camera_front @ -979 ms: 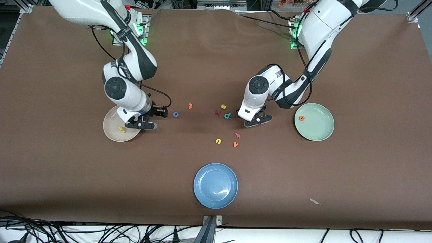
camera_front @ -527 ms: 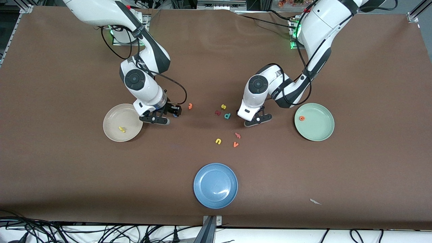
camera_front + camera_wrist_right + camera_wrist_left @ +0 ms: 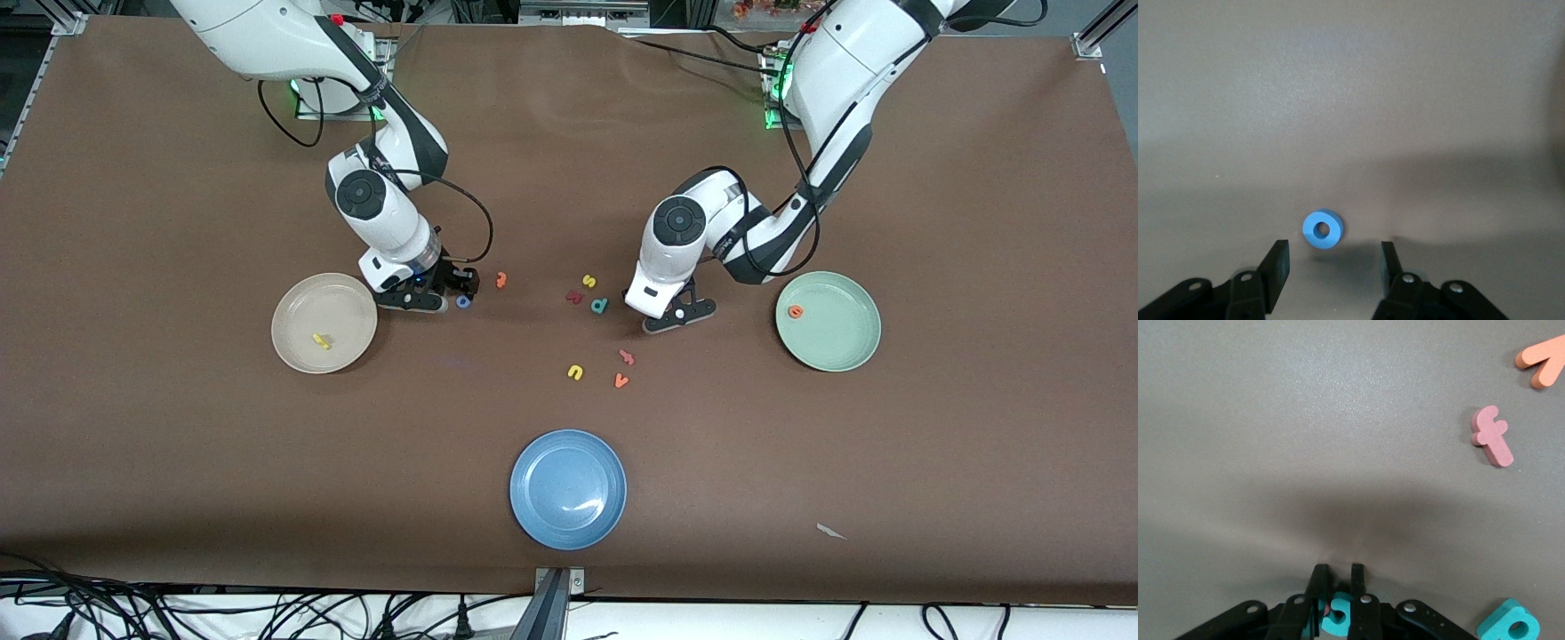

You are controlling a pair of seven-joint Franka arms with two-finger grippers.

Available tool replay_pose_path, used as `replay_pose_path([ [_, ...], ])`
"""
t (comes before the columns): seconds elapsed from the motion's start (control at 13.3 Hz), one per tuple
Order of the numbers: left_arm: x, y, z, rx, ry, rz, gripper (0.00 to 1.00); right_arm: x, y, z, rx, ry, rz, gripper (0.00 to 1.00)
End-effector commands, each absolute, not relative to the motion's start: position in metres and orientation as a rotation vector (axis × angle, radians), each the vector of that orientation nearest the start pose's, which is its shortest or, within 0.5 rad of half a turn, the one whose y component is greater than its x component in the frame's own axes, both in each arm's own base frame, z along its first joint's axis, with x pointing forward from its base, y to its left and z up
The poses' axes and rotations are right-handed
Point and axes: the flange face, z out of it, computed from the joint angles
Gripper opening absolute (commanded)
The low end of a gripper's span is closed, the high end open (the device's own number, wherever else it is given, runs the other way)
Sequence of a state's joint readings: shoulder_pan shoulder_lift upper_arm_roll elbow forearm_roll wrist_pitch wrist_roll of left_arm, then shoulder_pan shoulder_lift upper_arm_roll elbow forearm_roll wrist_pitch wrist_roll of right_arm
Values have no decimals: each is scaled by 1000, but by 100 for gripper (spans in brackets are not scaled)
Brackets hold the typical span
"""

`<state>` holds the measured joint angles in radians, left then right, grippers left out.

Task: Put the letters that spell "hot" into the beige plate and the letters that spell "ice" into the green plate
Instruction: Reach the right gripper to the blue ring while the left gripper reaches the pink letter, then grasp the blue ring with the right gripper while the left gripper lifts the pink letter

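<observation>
My right gripper point(image 3: 452, 293) hangs open low over the table beside the beige plate point(image 3: 302, 307). The blue "o" point(image 3: 1323, 229) lies just past its open fingertips point(image 3: 1278, 257), untouched. A yellow "h" point(image 3: 321, 340) rests in the beige plate. My left gripper point(image 3: 1337, 577) is down at the table, shut on the teal "c" point(image 3: 1339, 620); in the front view that gripper point(image 3: 680, 313) hides the letter. An orange "e" point(image 3: 795, 311) lies in the green plate point(image 3: 840, 342). The orange "t" point(image 3: 500, 280) and dark red "i" point(image 3: 573, 297) lie on the cloth between the arms.
A yellow "s" point(image 3: 589, 281) and teal "p" point(image 3: 599, 305) sit beside the "i". A yellow "u" point(image 3: 575, 372), salmon-pink letter point(image 3: 627, 357) and orange "v" point(image 3: 621, 380) lie nearer the camera. The blue plate point(image 3: 568, 489) stands near the front edge.
My right gripper has swung from over the beige plate toward the blue "o". My left gripper has shut on the teal "c" without shifting place.
</observation>
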<state>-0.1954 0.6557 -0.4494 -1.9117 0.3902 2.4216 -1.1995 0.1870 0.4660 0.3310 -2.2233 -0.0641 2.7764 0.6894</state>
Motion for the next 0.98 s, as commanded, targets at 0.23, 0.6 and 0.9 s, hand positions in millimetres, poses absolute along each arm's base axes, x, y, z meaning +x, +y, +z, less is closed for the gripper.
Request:
replay_pose_path([
  [0.23,481,-350,154,-2998,-360,141,40,473,295,180,-2961,220,-59,63],
  [0.6,462,-349,145,-2979,-331,178,40,474,291,170,-2997,131,-90,63],
  [0.9,451,-354,140,-2969,-312,191,40,474,289,169,-3016,76,-106,62],
])
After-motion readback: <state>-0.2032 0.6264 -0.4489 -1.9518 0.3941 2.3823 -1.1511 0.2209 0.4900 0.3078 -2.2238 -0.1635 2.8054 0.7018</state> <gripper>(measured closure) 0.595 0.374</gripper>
